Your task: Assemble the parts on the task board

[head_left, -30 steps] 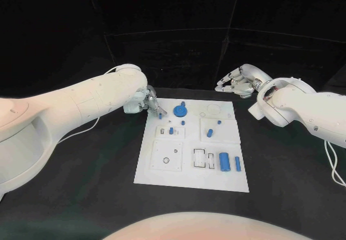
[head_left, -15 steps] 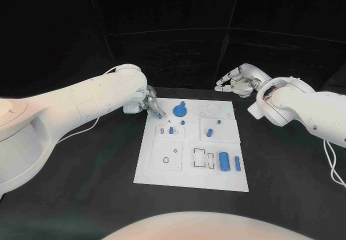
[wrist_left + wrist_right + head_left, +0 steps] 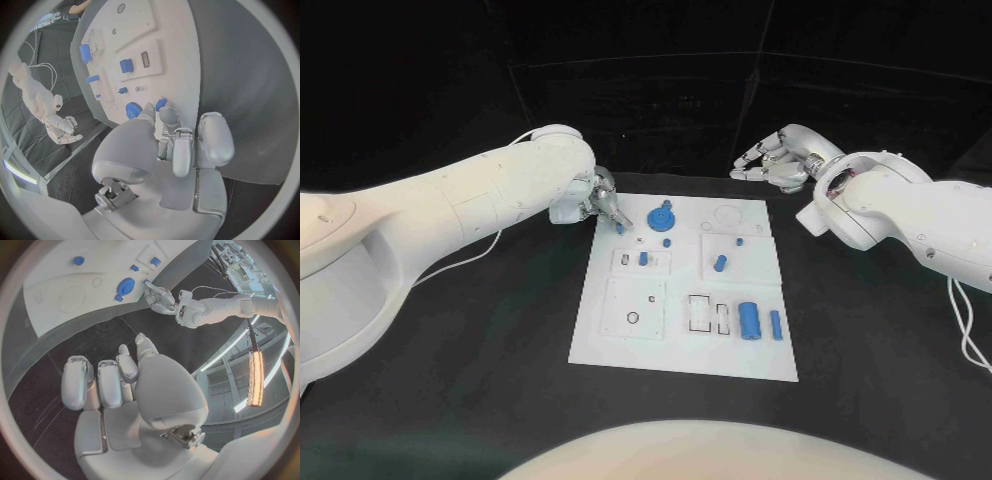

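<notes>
Open table point(image 3: 473, 330) around the task board point(image 3: 635, 352)

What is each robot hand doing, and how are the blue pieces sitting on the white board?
left hand: at the board's far left corner, hovering over a small blue piece.
right hand: raised beyond the board's far right corner, fingers curled, holding nothing.
task board: flat on the table.
round blue part: on the board's far end, untouched.
blue cylinder: lying on the board's near right part.
</notes>
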You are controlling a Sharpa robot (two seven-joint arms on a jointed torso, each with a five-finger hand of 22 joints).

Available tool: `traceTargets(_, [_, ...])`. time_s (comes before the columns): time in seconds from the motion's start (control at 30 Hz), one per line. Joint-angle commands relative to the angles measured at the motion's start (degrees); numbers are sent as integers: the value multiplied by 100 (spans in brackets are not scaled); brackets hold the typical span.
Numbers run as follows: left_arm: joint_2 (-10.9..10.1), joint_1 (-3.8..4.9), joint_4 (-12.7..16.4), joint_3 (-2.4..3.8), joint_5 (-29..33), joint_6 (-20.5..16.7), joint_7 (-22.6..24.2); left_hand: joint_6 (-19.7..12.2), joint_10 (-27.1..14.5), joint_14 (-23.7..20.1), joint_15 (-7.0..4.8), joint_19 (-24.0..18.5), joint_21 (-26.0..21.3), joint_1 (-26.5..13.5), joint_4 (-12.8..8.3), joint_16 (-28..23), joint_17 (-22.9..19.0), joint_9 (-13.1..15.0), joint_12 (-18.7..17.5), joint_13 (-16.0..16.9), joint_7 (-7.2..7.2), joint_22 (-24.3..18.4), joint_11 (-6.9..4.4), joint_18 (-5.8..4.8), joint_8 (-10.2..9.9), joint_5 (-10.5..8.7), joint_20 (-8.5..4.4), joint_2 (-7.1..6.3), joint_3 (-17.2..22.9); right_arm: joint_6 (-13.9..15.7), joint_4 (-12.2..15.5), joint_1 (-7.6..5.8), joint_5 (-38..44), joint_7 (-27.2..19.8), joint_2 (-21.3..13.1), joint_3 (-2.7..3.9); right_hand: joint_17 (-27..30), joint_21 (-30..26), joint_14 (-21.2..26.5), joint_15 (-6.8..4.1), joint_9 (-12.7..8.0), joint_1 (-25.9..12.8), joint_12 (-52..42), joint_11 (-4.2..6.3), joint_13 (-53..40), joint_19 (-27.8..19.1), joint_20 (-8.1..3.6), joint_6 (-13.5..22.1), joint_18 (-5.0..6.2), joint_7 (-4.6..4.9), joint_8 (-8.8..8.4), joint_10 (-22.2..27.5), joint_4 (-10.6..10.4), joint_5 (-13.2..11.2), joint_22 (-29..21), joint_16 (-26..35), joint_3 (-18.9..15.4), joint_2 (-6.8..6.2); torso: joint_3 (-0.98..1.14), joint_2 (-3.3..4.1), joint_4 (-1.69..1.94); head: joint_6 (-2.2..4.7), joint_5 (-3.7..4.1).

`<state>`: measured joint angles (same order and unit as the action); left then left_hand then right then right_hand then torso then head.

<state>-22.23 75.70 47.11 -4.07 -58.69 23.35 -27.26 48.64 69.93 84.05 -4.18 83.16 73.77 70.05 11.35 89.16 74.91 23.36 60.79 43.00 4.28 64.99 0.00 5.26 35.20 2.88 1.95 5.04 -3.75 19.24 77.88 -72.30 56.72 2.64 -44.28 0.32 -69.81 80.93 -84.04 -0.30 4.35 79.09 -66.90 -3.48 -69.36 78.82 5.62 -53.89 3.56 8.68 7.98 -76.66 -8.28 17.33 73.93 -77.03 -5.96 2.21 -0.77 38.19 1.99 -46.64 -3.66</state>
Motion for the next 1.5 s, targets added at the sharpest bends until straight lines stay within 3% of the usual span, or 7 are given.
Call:
traceTargets(0.03, [3,8,-13,4,142,-92,118,42,18,565,-14,12,-39,147,-89,16,1387,27,6,-5,-24,-2,-42,-36,59,-17,-26,77,62,13,1,-11,-8,-24,7,4,1,-38,-194,-51,-4,21,3,-3,-5,-20,-5,30,34,-6,32,20,-24,33,-2,27,5,27,5,-1,3,0,6])
traceTargets(0.2, [-7,8,-22,4,260,-113,87,-138,-55,562,-81,1,-75,1031,-744,7,1371,42,-68,-52,-91,-41,-117,-22,62,2,-81,509,836,-24,3,-11,-2,7,9,4,-4,-40,-199,-54,-4,119,-1,0,-7,-12,-10,37,33,-2,39,25,13,291,1,29,43,46,0,2,-3,7,-1])
traceTargets(0.33, [-17,8,-23,4,300,-42,64,-253,-73,560,-13,0,-91,1019,-1123,2,1363,82,-136,-136,3,-45,-62,-29,156,54,-40,404,1563,-43,7,-11,7,27,4,4,-2,-46,-200,-53,-5,140,-1,-2,-6,-12,-10,38,34,0,44,28,11,408,-3,34,54,48,1,-2,-6,-4,0])
traceTargets(0.5, [-35,9,-9,4,316,-61,100,-338,-35,559,15,3,-104,356,-1415,-2,1353,165,-125,-207,31,-34,-22,-22,385,42,0,85,2742,-59,12,-12,12,42,-1,4,-3,-46,-201,-54,-5,152,-3,-1,-6,-10,-10,38,33,0,46,29,14,447,-2,34,61,47,4,-2,3,-3,9])
traceTargets(0.73, [-228,26,247,5,597,-401,126,-391,7,549,11,-19,-175,-75,-1517,-25,1307,228,-66,-209,8,-112,-35,-7,570,41,2,-112,3404,-81,13,-12,14,57,-10,4,3,-47,-200,-54,-5,158,2,-1,-2,-10,-10,37,33,0,48,32,15,467,-2,38,64,45,1,-7,12,23,10])
traceTargets(1.17, [-1088,65,1739,0,758,-1339,-216,-397,141,549,-19,5,-160,-390,-1584,-27,1298,294,120,-36,-39,-69,-65,-14,794,49,-22,-312,3916,-92,12,-12,14,72,-41,4,23,-59,-196,-54,-6,175,16,-1,12,-18,-11,38,37,1,53,43,12,559,-17,56,75,36,-7,-14,54,35,-27])
traceTargets(1.5, [-1489,-88,2610,-44,413,-1796,-228,-385,171,554,-33,23,-131,-485,-1567,-14,1322,312,153,-12,-58,-22,-81,-22,870,48,-33,-371,4056,-93,13,-12,14,61,-45,4,28,-63,-195,-55,-7,179,21,-1,17,-22,-11,39,38,1,53,47,12,584,-23,60,79,33,-9,-19,41,47,-45])
